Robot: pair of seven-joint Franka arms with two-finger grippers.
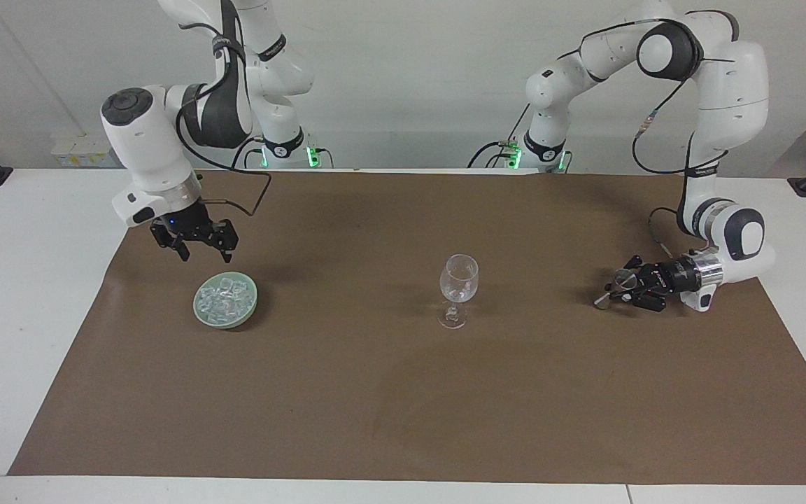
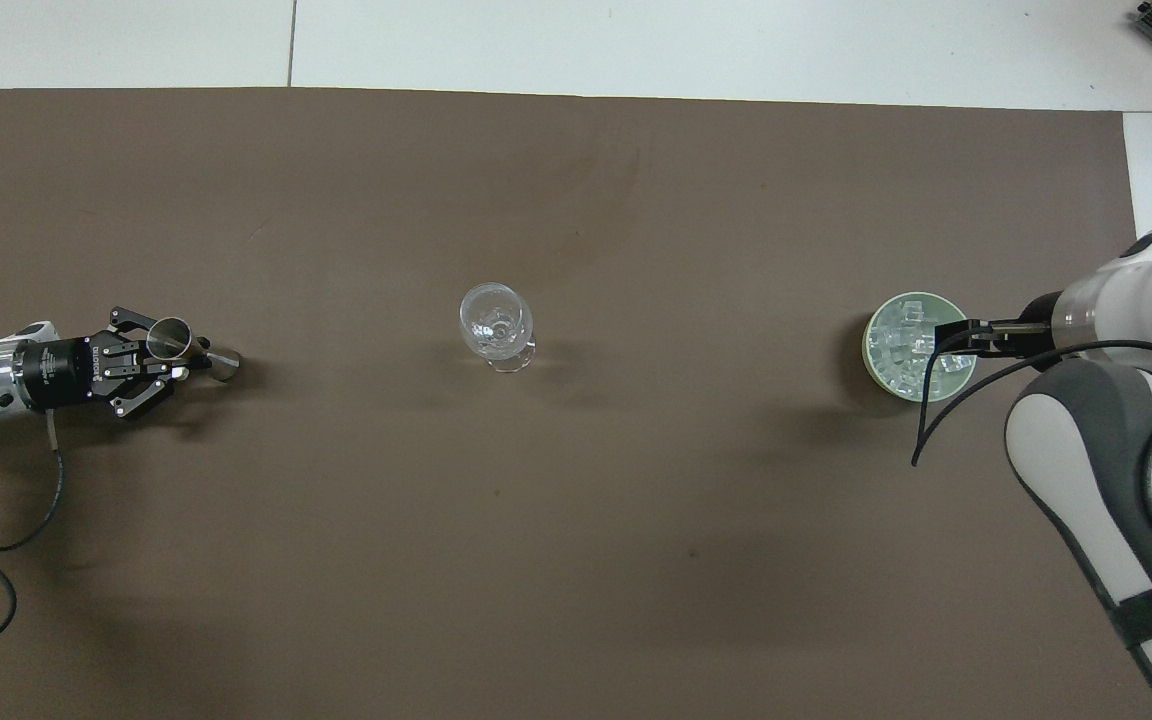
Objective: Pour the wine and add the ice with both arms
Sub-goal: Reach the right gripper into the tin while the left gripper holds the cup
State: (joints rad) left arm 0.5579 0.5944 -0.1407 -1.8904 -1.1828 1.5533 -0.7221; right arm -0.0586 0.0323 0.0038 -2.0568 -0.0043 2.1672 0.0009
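I carry my right gripper (image 1: 205,255) in the air with its fingers spread apart and nothing between them. It points down over the pale green bowl (image 1: 201,313), well above the rim and not touching it. I am lowering it, open, because the ice (image 1: 225,297) heaped in that bowl is what it has to pick up, and the cubes are small, so I judge it needs to come straight down onto one of them.

My left gripper (image 1: 616,294) is clenched on a small metal cup (image 2: 169,335), low over the brown mat (image 1: 403,406) at the left arm's end of the table. It lies nearly level, with the fingers pointing toward the middle. I take the cup to be the pouring vessel, kept off to the side so it leaves room.

The wine glass (image 1: 459,278) stands upright on the mat between my two grippers, well apart from both. It looks clear, and I can make out no wine or ice in it. I judge that both jobs are yet to be done.

Nothing stands between the bowl and the glass, or between the cup and the glass. The black cable (image 2: 946,400) looping from my right wrist hangs near the bowl, and I judge it the one thing that might snag.
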